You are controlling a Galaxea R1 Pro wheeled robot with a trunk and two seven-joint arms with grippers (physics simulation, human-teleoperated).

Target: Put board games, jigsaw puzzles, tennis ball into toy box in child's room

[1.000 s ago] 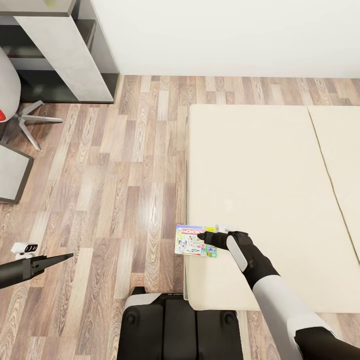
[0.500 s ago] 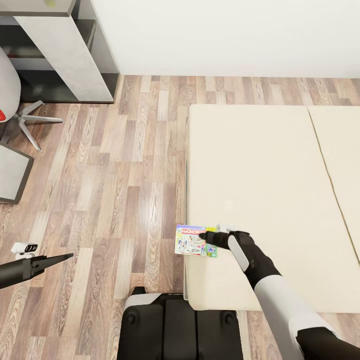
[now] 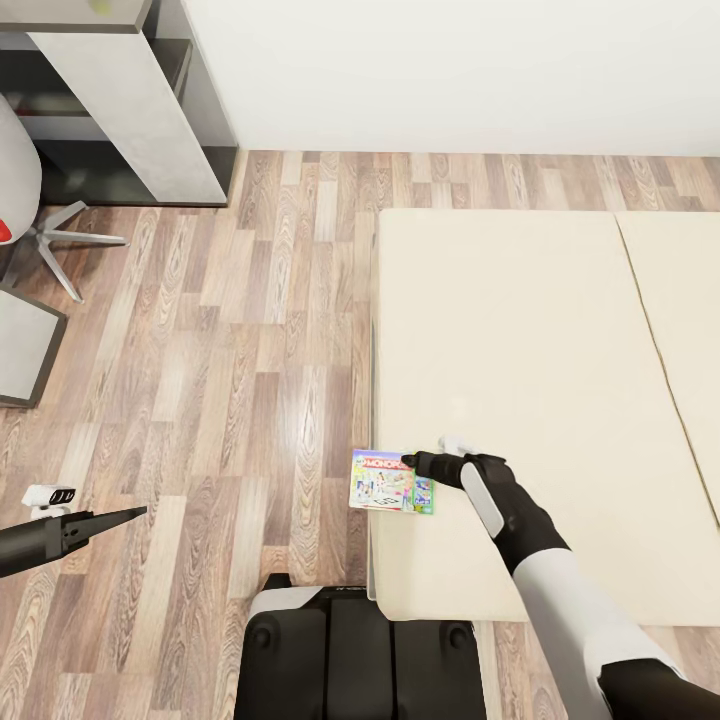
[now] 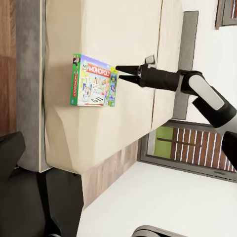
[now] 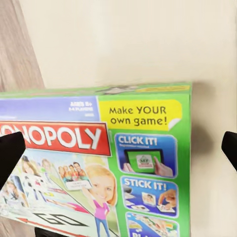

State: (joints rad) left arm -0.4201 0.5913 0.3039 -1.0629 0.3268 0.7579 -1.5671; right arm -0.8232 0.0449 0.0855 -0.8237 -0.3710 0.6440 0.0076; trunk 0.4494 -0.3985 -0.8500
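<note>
The Monopoly board game [image 3: 388, 481], a white-green box, lies flat on the near left corner of the bed [image 3: 520, 360], overhanging its edge. My right gripper [image 3: 406, 461] hovers open at the box's far right corner. In the right wrist view its dark fingertips [image 5: 10, 153] stand wide apart with the Monopoly lid [image 5: 98, 163] between and beyond them. The left wrist view shows the box [image 4: 94, 81] and the right gripper [image 4: 119, 73] pointing at it. My left gripper [image 3: 135, 516] hangs over the floor, its fingers wide open. A yellow-green tennis ball [image 3: 100, 5] peeks from the table top [image 3: 130, 100]. The toy box and jigsaw puzzles are out of view.
A swivel chair [image 3: 25, 190] stands by the table at the far left, with a grey panel [image 3: 20, 350] below it. Wood-plank floor [image 3: 250, 330] lies between the table and the bed. My dark base [image 3: 350, 650] is against the bed's near corner.
My right gripper has shifted from over the box's right part to its far right corner. The box and the left arm have not moved.
</note>
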